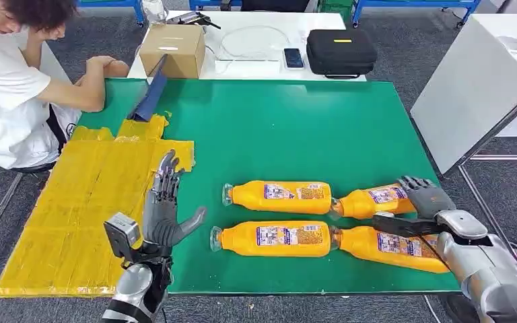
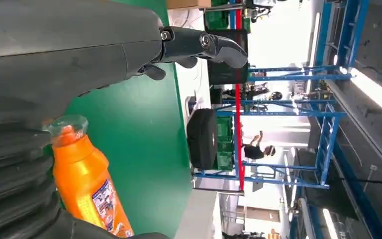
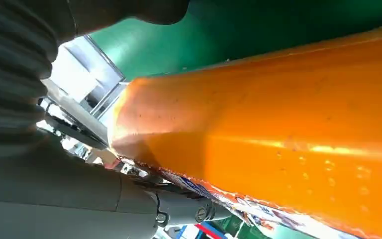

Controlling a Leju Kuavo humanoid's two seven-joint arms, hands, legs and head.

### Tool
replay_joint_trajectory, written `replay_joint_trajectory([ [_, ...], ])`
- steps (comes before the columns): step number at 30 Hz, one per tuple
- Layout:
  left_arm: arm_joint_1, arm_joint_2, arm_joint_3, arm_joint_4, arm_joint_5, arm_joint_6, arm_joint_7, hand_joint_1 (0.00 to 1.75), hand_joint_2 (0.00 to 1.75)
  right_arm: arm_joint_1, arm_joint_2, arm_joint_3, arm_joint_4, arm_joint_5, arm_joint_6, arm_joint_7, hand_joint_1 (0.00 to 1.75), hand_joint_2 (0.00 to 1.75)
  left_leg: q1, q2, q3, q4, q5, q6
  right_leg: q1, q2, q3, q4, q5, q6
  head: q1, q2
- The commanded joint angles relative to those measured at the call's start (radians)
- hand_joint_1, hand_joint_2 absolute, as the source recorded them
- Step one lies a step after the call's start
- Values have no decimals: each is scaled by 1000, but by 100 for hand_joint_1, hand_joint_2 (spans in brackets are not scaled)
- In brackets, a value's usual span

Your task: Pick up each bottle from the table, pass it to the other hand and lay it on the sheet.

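Left hand waits spread and empty beside the yellow sheet as four orange bottles lie on the green table, where the right hand, straddling one, should close squarely before lifting.

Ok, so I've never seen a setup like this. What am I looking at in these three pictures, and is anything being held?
This is a humanoid robot with two silver arms that end in fingered hands. The wide picture is taken from its head, looking down at a green table. The other two come from cameras at its wrists, so they look turned and very close. Four orange bottles lie on the table, with a yellow sheet to their left. The left hand is raised, fingers apart, holding nothing. The right hand is at the far right bottle, which lies on the table; I cannot tell whether it grips it. A person leans on the far left corner.
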Motion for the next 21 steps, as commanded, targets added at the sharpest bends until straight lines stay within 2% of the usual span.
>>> replay_joint_trajectory([
  [1,-36,26,-22,71,3,-5,1,0,175,97,35,48,94,3,53,2,0,175,3,-7,3,-2,0,-4,3,-4,5,-4,0,-2,0,0],
  [5,-43,29,-29,82,10,-11,1,0,175,104,31,46,101,9,74,9,2,175,3,-8,3,-3,0,-4,3,-5,6,-5,0,-3,0,0],
  [6,-44,29,-29,84,10,-12,1,0,175,107,30,48,105,9,82,9,42,175,4,-9,3,-3,1,-5,3,-5,6,-5,0,-3,0,0],
  [7,-45,29,-30,85,10,-12,1,0,175,108,29,51,107,9,91,9,134,175,3,-7,4,-2,0,-3,3,-4,6,-5,0,-2,0,0],
  [8,-49,29,-31,90,10,-12,1,0,175,111,28,55,110,9,102,7,150,175,3,-6,4,-1,0,-2,2,-4,6,-4,-1,-1,0,0],
  [9,-50,29,-31,91,10,-12,1,0,175,113,27,55,111,8,101,5,150,175,4,-9,4,-2,0,-3,3,-6,7,-6,0,-2,0,0],
  [14,-50,29,-31,91,10,-12,1,0,175,113,27,55,111,8,101,5,150,175,3,-6,6,-1,-1,0,2,-4,9,-5,-2,1,0,0],
  [15,-50,29,-31,91,10,-12,1,0,175,113,27,55,111,8,101,5,150,175,4,-9,6,-2,0,-2,3,-6,9,-7,-2,0,1,0],
  [17,-50,29,-31,91,10,-12,1,0,175,113,27,55,111,8,101,5,150,175,4,-6,7,-1,-1,-1,3,-4,10,-7,-2,1,0,0],
  [19,-53,30,-34,97,10,-12,1,0,175,114,23,58,111,4,115,-1,169,175,4,-8,7,-2,-1,-1,3,-5,11,-8,-2,0,0,0],
  [21,-55,31,-39,93,9,-12,-2,0,175,116,20,61,112,2,122,-3,173,175,4,-10,7,-3,-1,-2,3,-6,11,-9,-2,0,0,0],
])
